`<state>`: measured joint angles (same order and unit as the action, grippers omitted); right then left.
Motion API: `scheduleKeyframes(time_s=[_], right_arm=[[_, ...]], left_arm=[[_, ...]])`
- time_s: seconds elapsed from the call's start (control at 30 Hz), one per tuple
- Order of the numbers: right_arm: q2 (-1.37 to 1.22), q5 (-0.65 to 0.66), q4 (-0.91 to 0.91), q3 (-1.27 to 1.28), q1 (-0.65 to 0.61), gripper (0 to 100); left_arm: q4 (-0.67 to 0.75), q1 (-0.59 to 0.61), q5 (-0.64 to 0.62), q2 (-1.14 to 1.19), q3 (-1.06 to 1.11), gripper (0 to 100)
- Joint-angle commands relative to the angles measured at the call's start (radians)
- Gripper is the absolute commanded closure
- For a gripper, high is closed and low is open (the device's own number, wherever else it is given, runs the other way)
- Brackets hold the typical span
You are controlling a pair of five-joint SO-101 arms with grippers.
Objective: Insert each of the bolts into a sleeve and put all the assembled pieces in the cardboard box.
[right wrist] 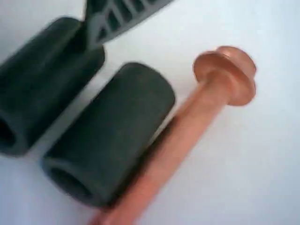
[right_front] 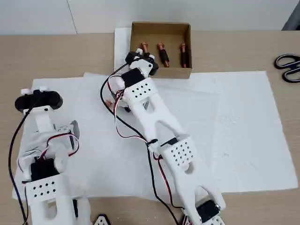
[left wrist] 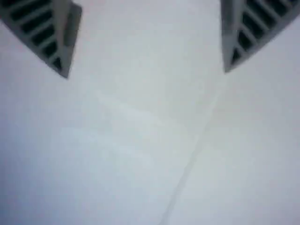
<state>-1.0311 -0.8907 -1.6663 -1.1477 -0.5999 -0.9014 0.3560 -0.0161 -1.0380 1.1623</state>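
Observation:
In the right wrist view, two black sleeves (right wrist: 110,140) (right wrist: 40,79) and a copper bolt (right wrist: 187,131) lie side by side on white paper. The bolt touches the nearer sleeve and is not inside it. One finger (right wrist: 117,16) of my right gripper (right_front: 116,101) hangs over the farther sleeve; the gripper is open and holds nothing. My left gripper (left wrist: 145,72) is open over bare paper at the table's left (right_front: 69,131). The cardboard box (right_front: 161,72) at the back holds three bolts in sleeves.
A large white paper sheet (right_front: 225,122) covers the middle of the table. Scissors (right_front: 288,68) lie at the far right edge. The right arm stretches diagonally from the front up to the box's near wall, with cables trailing beside it.

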Motion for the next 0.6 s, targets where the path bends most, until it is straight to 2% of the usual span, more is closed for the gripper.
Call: scheduleKeyframes(time_s=[0.0, 0.17, 0.57], right_arm=[[0.013, -0.008, -0.007, 0.006, 0.044, 79.4], [0.016, -0.008, -0.007, -0.009, 0.064, 79.4], [0.015, -0.003, -0.010, -0.232, 0.059, 79.4]], left_arm=[[0.000, 0.003, 0.006, -0.020, -0.010, 80], [0.000, 0.002, 0.006, -0.020, -0.010, 80], [-0.002, 0.000, 0.006, -0.020, -0.010, 80]])
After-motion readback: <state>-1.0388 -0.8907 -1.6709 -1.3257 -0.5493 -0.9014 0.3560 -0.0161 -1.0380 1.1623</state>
